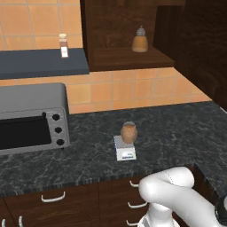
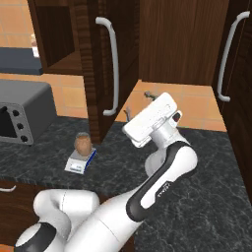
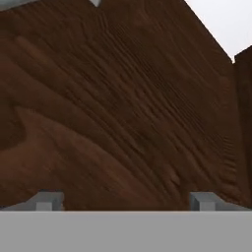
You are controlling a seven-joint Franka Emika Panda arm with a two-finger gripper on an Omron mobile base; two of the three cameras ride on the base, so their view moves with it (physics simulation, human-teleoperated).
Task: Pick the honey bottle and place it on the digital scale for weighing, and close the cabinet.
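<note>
Already the honey bottle (image 1: 128, 132) sits on the digital scale (image 1: 124, 153). Beyond, around two o'clock, the gripper (image 2: 136, 104), fingers apart and empty, faces the open cabinet door (image 2: 101, 74), probably very close. A glancing push could slide off, leaving the door ajar.
</note>
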